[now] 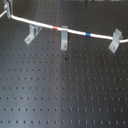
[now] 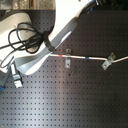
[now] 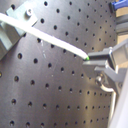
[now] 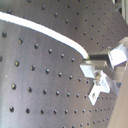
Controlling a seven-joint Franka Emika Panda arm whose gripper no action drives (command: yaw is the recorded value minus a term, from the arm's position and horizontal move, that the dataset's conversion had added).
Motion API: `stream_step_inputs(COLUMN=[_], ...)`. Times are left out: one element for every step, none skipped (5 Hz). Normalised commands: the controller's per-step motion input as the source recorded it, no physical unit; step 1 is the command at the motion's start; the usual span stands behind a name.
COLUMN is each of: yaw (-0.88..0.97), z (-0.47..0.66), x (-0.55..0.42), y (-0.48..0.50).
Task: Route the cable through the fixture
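The white cable (image 1: 75, 31) runs across the far part of the board, with its red band (image 1: 54, 26) and blue band (image 1: 87, 35) showing in both exterior views. A leaning grey fixture (image 1: 32, 34) stands at the first exterior view's left, an upright clip (image 1: 64, 39) in the middle, and another leaning one (image 1: 115, 41) at the right. The cable lies along their tops; I cannot tell if it sits in the forks. My gripper (image 3: 89, 59) is shut on the cable just past the left fixture (image 3: 11, 31).
The black perforated board (image 1: 65, 90) fills the near side. In the second exterior view the white arm (image 2: 60, 30) with a bundle of black hoses (image 2: 25, 37) covers the upper left and hides the gripper. Grey connectors (image 2: 15, 76) lie at the second exterior view's left edge.
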Motion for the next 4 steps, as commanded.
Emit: stream_step_inputs(yaw=[0.13, 0.13, 0.08, 0.15], z=[-0.16, -0.16, 0.0, -0.2], x=[0.337, 0.328, 0.303, 0.177], y=[-0.312, -0.306, -0.43, -0.332])
